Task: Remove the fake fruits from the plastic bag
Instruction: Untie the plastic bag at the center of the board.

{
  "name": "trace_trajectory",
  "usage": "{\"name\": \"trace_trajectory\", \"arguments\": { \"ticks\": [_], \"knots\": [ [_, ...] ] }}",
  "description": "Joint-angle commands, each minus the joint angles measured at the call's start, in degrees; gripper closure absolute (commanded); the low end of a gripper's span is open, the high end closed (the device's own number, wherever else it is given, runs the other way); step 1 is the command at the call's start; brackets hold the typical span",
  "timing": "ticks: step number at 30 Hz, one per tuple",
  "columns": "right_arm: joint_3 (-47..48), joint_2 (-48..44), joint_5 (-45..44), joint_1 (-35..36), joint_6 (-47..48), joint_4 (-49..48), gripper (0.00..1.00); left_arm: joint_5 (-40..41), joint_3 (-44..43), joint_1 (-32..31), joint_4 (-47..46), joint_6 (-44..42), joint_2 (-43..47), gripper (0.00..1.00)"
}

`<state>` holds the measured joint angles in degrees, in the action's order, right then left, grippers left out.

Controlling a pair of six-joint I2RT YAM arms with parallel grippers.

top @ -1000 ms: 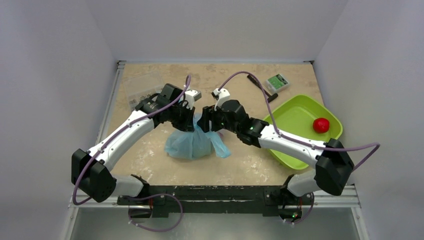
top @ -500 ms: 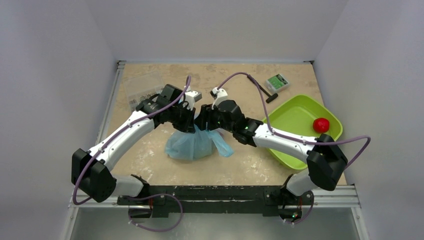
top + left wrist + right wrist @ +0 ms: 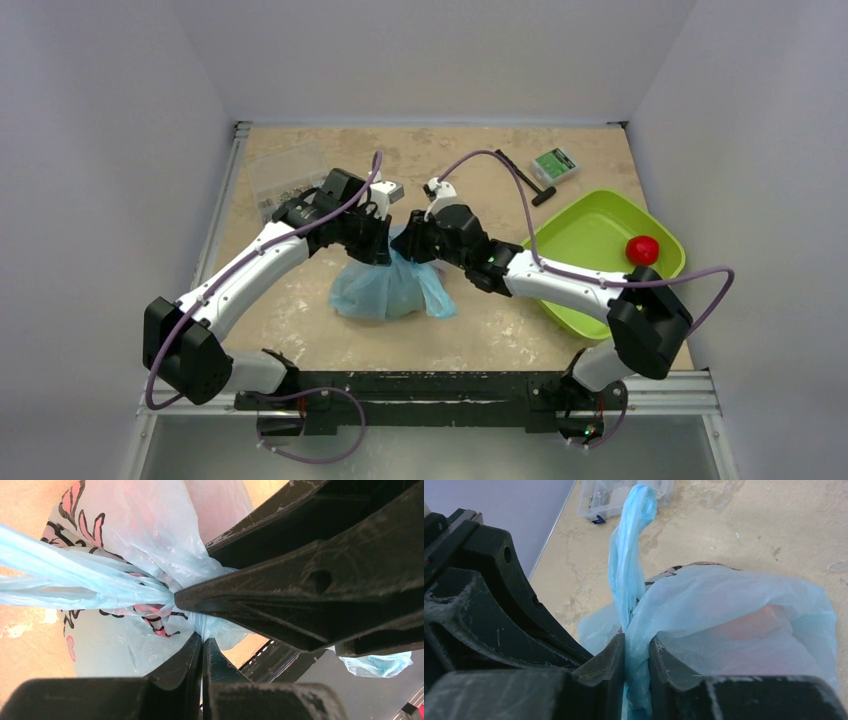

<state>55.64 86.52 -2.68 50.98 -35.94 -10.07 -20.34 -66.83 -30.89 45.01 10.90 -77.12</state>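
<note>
Since the left hand [image 3: 378, 243] and right hand [image 3: 410, 243] are both clamped on the gathered top of the plastic bag [image 3: 385, 292], almost touching, the mouth's gotta be right between them. The bag body sits on the surface [image 3: 300, 300] just below, toward the bases. Both arms reach in bent, wrists angled down. I'd guess pulling sideways opens it. The fake fruits [image 3: 759, 622] are only a reddish blur through the film.

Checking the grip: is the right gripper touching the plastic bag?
Touching. The right wrist view shows the right gripper clamped on a fold of the plastic bag.
</note>
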Motion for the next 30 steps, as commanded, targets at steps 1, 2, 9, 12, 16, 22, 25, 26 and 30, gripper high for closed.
{"name": "trace_trajectory", "arguments": {
  "ticks": [1,2,9,12,16,22,25,26,30],
  "knots": [
    [-2.63,-4.16,-5.43,-0.35,-3.79,-3.70,0.84,0.67,-0.41,-0.29,-1.05,-0.17,2.39,1.00],
    [-3.29,-5.03,-6.16,-0.48,-4.39,-4.26,0.86,1.11,-0.33,-0.27,-1.05,-0.24,2.56,1.00],
    [-7.25,-10.22,-6.40,-3.58,-7.13,-4.95,0.95,5.27,-0.04,-0.27,-1.30,-0.35,4.55,1.00],
    [-8.79,-11.40,-3.18,-5.95,-7.96,-5.32,0.99,7.03,0.48,-0.29,-1.97,-0.26,6.40,1.00],
    [-11.38,-12.79,2.28,-9.41,-8.88,-6.61,1.00,9.25,1.53,-0.21,-3.25,-0.26,8.69,1.00],
    [-13.61,-13.98,8.88,-10.95,-5.72,-10.34,1.00,4.85,2.85,-0.24,-6.08,-0.69,11.68,0.91],
    [-14.01,-13.84,11.67,-10.93,-4.29,-12.48,1.00,0.51,5.24,-0.25,-10.26,-0.18,14.93,0.53],
    [-14.13,-13.86,12.07,-10.91,-3.90,-12.81,1.00,0.29,6.09,-0.24,-12.11,0.12,16.06,0.43],
    [-15.11,-12.68,16.37,-10.90,-3.63,-16.70,1.00,0.82,6.36,-0.22,-13.38,-0.25,16.49,0.21]
  ]
}}
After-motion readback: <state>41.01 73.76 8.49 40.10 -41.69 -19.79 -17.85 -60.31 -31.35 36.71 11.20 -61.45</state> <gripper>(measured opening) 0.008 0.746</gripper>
